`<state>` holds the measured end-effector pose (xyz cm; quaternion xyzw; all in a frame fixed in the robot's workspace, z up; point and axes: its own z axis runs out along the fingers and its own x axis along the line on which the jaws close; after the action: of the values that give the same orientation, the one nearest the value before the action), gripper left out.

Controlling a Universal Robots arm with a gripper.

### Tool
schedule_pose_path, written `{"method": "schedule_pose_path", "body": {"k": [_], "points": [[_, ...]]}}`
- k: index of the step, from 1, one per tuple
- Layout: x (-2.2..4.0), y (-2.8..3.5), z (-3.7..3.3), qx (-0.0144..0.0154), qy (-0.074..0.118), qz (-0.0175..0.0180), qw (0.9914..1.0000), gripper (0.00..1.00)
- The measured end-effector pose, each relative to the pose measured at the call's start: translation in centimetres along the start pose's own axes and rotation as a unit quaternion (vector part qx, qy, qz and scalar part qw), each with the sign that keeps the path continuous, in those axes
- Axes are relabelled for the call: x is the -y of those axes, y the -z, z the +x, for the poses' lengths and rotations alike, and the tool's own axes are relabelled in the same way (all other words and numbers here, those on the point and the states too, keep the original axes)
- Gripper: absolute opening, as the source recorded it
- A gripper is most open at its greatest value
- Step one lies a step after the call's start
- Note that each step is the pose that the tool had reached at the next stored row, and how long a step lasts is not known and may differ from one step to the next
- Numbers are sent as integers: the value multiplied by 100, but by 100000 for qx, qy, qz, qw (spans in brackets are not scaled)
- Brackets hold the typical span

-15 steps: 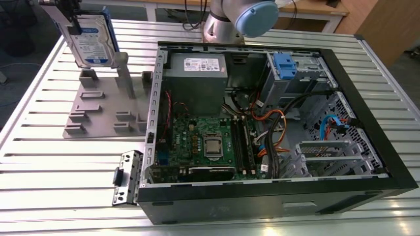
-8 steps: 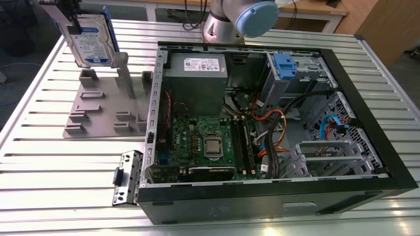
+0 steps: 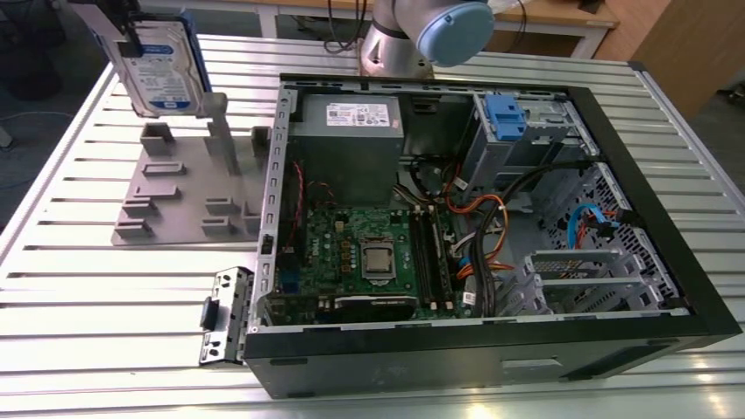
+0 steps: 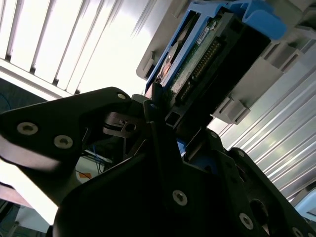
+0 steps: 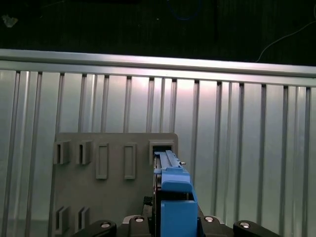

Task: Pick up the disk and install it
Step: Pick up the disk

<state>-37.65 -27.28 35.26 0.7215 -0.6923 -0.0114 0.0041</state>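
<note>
Over the grey fixture [image 3: 174,188], the jaws pinch the disk [image 3: 160,65] by its blue carrier.

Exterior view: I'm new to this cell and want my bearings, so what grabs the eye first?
The open computer case dominates the slatted table, with its green motherboard exposed. At the exterior view's upper left, the disk stands upright in its blue carrier, gripped by the jaws over a grey fixture.
</note>
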Motion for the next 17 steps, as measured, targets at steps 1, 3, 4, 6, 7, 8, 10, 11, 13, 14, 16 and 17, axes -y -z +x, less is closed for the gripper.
{"method": "schedule_pose_path", "body": {"k": [1,3,4,6,7,8,10,11,13,14,16,17], "points": [[0,9,0,1,-1,0,100000,36],[-1,29,0,2,-2,2,100000,36],[-1,41,-1,0,-2,2,100000,36],[-1,65,-1,-1,-2,-3,100000,36],[-1,77,-1,2,-1,-2,100000,36],[-2,89,-1,0,-2,0,100000,36],[-2,115,-1,0,-1,-2,100000,36],[-2,126,-2,0,-2,-2,100000,36],[-2,147,-2,2,-2,2,100000,36],[-3,157,-2,2,0,3,100000,36],[-3,183,-2,1,0,0,100000,36],[-3,198,-2,0,-3,1,100000,36]]}}
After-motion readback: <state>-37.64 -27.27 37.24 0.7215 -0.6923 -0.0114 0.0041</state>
